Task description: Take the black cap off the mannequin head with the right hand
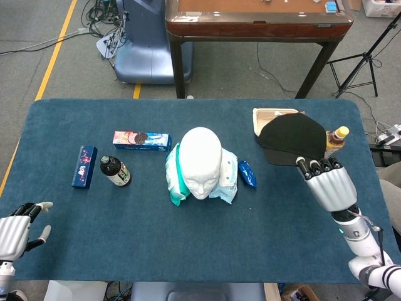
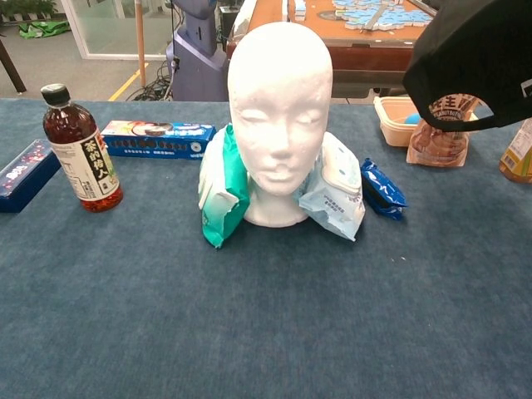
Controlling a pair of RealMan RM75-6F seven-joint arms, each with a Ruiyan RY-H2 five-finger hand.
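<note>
The white mannequin head stands bare at the table's middle. The black cap hangs in the air to its right, over the far right of the table, and my right hand grips it by the brim from below. In the chest view the cap is seen from underneath at the top right, and the hand itself is out of frame. My left hand hovers over the table's near left corner with fingers apart, holding nothing.
Green and white wipe packs lean on the head's base, with a blue packet beside them. A tea bottle, cookie box and blue box lie left. Tray, peanut pouch and yellow bottle lie under the cap.
</note>
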